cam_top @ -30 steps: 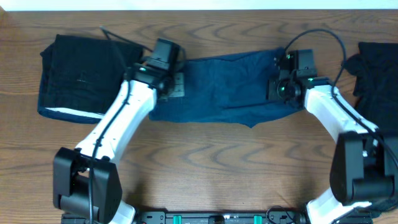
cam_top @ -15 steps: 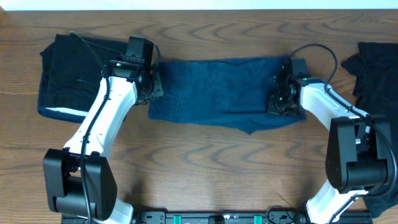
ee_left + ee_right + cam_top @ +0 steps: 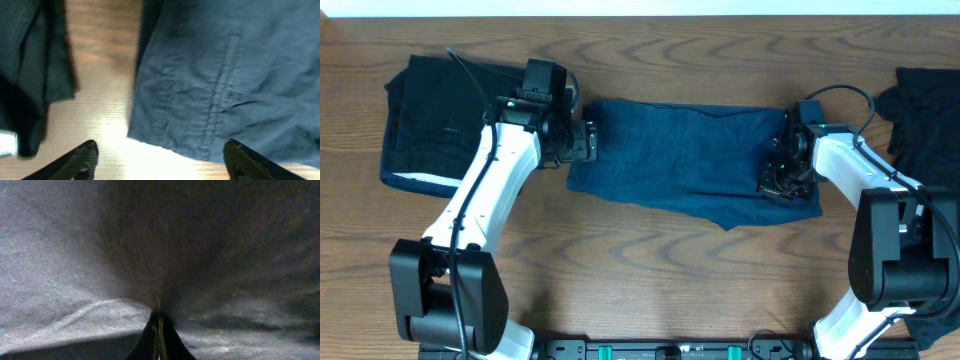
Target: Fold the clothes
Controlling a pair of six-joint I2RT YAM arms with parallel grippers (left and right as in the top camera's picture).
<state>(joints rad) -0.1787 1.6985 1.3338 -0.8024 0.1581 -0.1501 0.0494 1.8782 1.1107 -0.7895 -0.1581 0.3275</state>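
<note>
The left claw [image 3: 161, 159] hangs spread just beside the left edge of the navy cloth [image 3: 690, 155] as the right claw [image 3: 782, 180] pinches its right end on the table [image 3: 650, 270]; a one-sided pull could drag it askew

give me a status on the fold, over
Left end effector open over blue cloth, left edge. Right end effector shut on its right end. Black clothes lie apart.

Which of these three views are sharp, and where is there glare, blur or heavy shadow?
Overhead: sharp and evenly lit, the navy cloth and table grain crisp. Left wrist: slightly soft, with bright glare on the wood between the open left fingers. Right wrist: dim and grainy, so close that the cloth fills the frame, with a dark shadow above the shut right fingers.
</note>
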